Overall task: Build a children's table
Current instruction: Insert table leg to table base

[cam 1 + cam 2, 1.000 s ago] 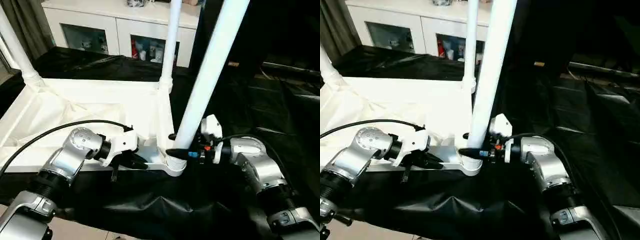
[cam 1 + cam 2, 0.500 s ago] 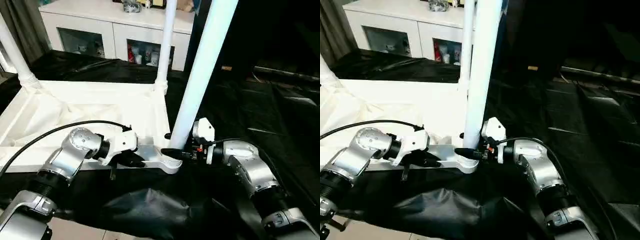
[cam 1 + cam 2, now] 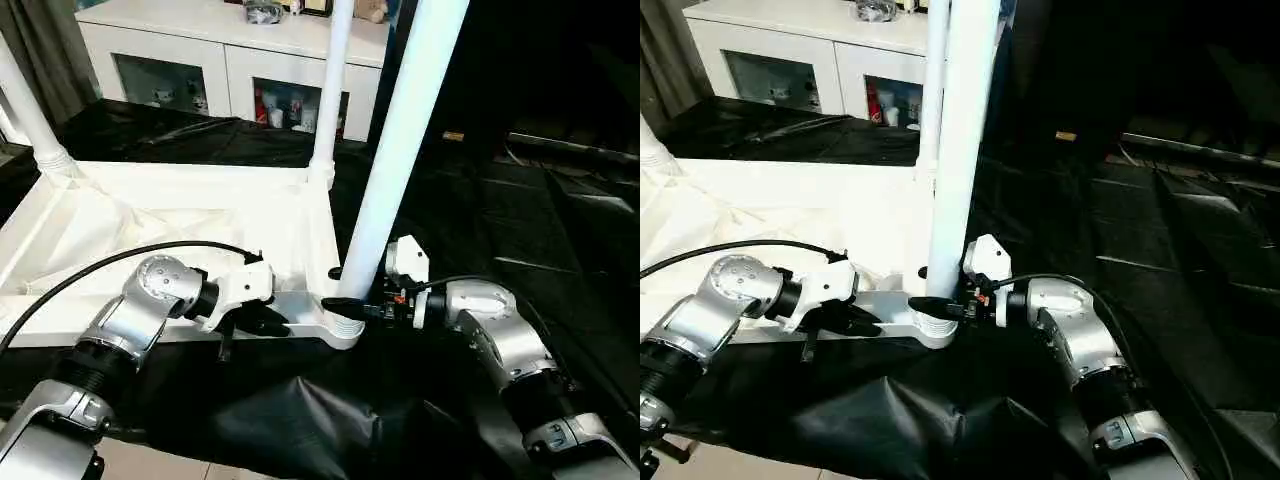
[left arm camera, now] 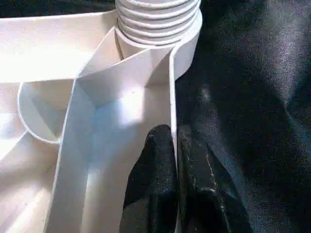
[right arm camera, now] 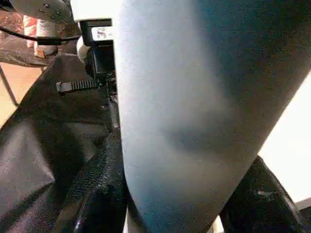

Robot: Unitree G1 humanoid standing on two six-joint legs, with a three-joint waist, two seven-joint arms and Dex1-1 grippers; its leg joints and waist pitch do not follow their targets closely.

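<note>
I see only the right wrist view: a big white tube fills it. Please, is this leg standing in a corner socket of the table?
Observer: Yes. The leg stands in the near corner socket, leaning a little.
Operator: What does the left gripper do?
Observer: The left gripper is shut on the table top's edge wall, beside that socket.
Operator: Are other legs fitted?
Observer: A second leg stands at the far corner, a third leg at the far left one.

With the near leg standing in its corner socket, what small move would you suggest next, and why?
Probably keep twisting the near leg with the right gripper. Its jaws clasp the leg just above the corner socket, and threads still show above the socket. The left gripper pinches the top's edge rib, steadying it.
</note>
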